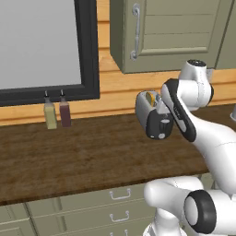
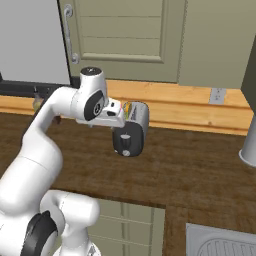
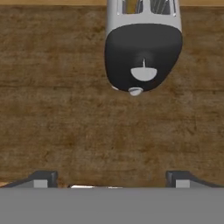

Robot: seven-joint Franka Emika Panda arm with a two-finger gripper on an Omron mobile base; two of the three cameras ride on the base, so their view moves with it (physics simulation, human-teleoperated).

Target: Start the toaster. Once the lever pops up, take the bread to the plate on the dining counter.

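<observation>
A silver toaster [image 1: 148, 113] [image 2: 134, 125] with a dark front end stands on the wood counter [image 1: 83, 156] that has grey-green drawers. A tan-golden slice of bread [image 1: 150, 97] [image 2: 127, 108] sits in its slot. In the hand view the toaster [image 3: 143, 48] lies at the top, its dark end bearing a pale lever [image 3: 144, 73] and a small knob [image 3: 135, 91]. My gripper [image 3: 111, 177] is open, hanging above the bare counter just in front of that dark end, with nothing between its fingers. The plate and the dining counter are out of view.
Two small bottles [image 1: 50, 115] [image 1: 65, 114] stand at the back left under a dark-framed window [image 1: 87, 50]. A grey-green wall cabinet [image 1: 170, 32] hangs above the toaster. A grey cylinder [image 2: 248, 145] and a sink [image 2: 222, 244] lie to the right.
</observation>
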